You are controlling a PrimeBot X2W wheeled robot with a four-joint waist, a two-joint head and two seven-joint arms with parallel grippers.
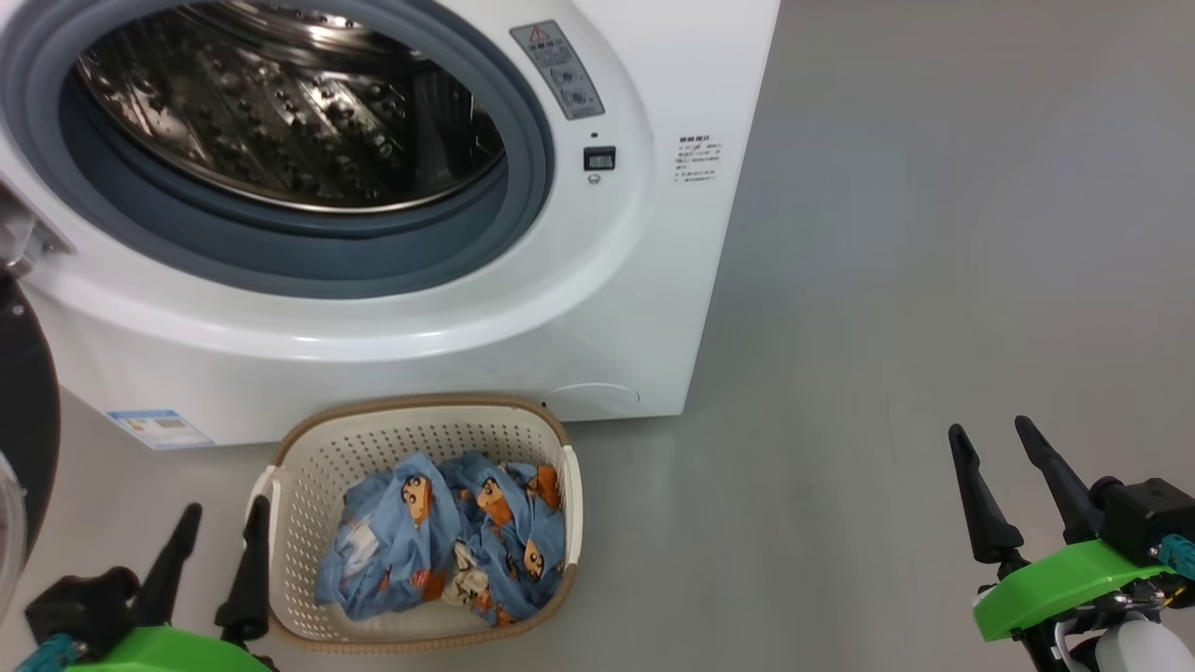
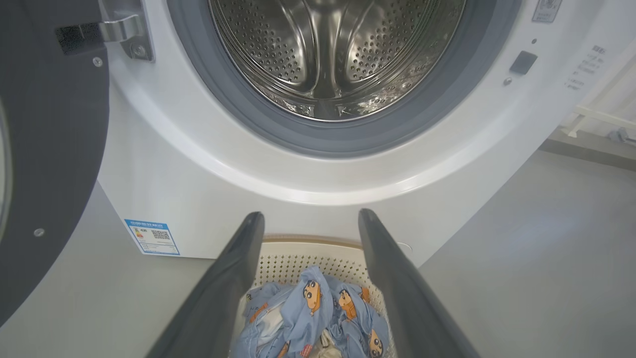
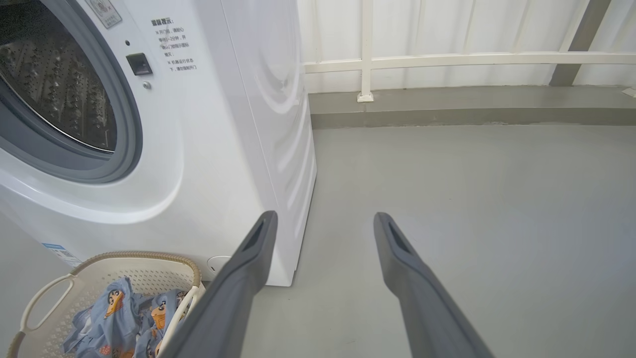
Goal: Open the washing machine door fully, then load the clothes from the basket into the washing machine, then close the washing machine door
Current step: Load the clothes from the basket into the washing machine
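Here the washing machine (image 1: 653,280), a glossy white box, stands on a smooth grey floor (image 1: 887,280) with its round mouth exposed: a grey rubber gasket (image 1: 373,261) rings a steel drum (image 1: 280,103) studded with small perforations. The washing machine door (image 1: 23,411) is swung wide to the robot's left on a metal hinge (image 2: 121,30), its broad black ring showing at the head view's left edge. Just in front of the machine's base sits the basket (image 1: 420,406), an oval of cream plastic with perforated walls, a brown woven-look rim and white side handles. The clothes (image 1: 448,541) lie inside it as a soft, crumpled bundle of light blue cloth printed with orange-and-tan cartoon faces, plus a white patch. The left gripper (image 1: 224,509) hangs by the basket's left side, its long, dark, tapered fingers spread wide and holding nothing. The right gripper (image 1: 990,427) is well apart to the right over bare floor, fingers likewise spread and empty.
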